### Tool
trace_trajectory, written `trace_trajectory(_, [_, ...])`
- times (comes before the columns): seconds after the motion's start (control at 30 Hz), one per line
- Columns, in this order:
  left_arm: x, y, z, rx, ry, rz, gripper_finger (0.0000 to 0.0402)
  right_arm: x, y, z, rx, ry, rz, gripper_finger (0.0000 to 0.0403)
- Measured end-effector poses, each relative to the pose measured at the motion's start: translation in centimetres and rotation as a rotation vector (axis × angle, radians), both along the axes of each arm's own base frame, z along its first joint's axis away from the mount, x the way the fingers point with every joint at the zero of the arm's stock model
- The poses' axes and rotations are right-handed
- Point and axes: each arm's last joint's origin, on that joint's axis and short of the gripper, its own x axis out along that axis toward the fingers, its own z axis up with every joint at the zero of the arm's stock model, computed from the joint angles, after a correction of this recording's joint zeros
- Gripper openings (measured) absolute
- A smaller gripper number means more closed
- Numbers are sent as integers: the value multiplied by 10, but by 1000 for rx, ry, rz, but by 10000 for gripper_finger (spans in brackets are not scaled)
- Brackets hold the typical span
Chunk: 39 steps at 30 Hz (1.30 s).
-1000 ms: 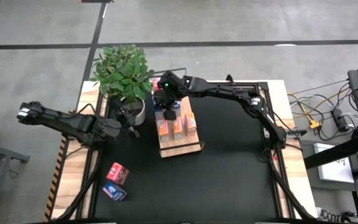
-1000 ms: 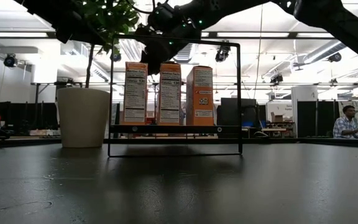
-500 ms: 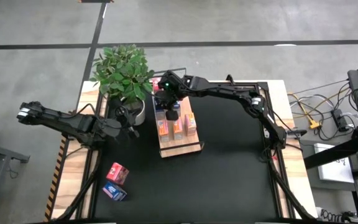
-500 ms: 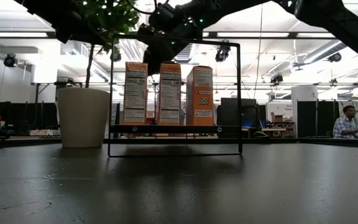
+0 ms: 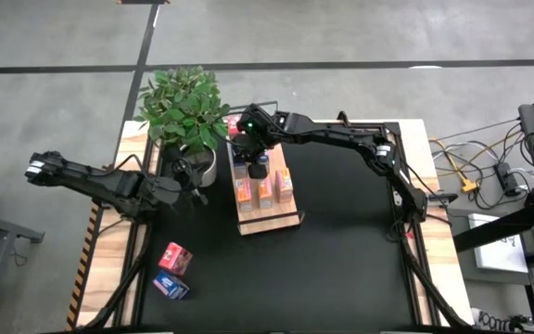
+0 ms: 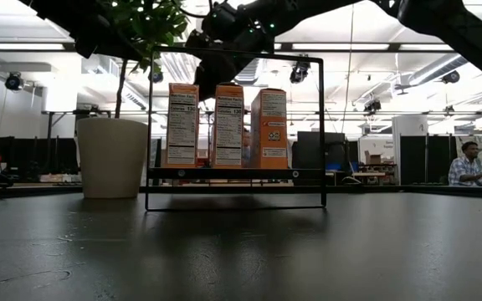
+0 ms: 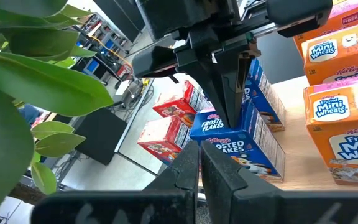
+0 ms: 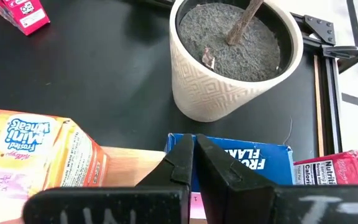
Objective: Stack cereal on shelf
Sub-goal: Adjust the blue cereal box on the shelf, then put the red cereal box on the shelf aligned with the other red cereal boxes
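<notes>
The black tabletop (image 5: 341,241) carried everything; the shelf (image 5: 269,215), a light-wood board in a thin black wire frame, stood just below the right gripper (image 5: 251,156), which hung over its back end; the potted plant (image 5: 185,116) rose just to that claw's left, its pale pot (image 8: 229,59) showing beyond the claw's tips in the right wrist view. The right gripper's fingers (image 8: 188,163) were pressed together with nothing between them, poised just above a blue cereal box (image 8: 244,160); the left wrist view showed that same claw (image 7: 229,106) pointing down onto the blue boxes (image 7: 244,149), with pink-red boxes (image 7: 169,121) behind them. Three orange boxes (image 5: 265,189) stood in a row on the shelf, nearer its front than the claw. The left gripper (image 5: 196,192) waited beside the pot, its fingers (image 7: 185,171) also closed and empty. Two loose boxes, one pink-red (image 5: 175,257) and one blue (image 5: 171,285), lay on the table well below the left claw.
</notes>
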Motion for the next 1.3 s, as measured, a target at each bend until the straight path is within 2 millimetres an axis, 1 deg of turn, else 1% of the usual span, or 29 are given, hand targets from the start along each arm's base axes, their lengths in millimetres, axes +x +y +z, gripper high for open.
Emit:
trace_trajectory(0.43, [0, 0, 0, 0, 0, 0, 0, -3, 2, 9, -3, -20, -3, 9])
trace_trajectory(0.57, [0, 0, 0, 2, 2, -1, 0, -8, 7, 21, 11, -35, -12, 9])
trace_trajectory(0.67, [0, 0, 0, 8, 8, -4, 0, -14, 15, 34, 21, -41, -9, 9])
trace_trajectory(0.83, [0, -1, 0, 12, 12, -11, 0, -23, 41, 55, 30, -41, 34, 9])
trace_trajectory(0.97, [0, -6, 3, -1, 5, -54, 0, -29, 65, 67, 49, -33, 68, 9])
trace_trajectory(1.13, [0, -19, 10, -52, -16, -188, 0, -29, 99, 71, 73, -17, 124, 9])
trace_trajectory(1.3, [-4, -37, 14, -80, -38, -295, 0, -26, 136, 70, 91, -10, 192, 9])
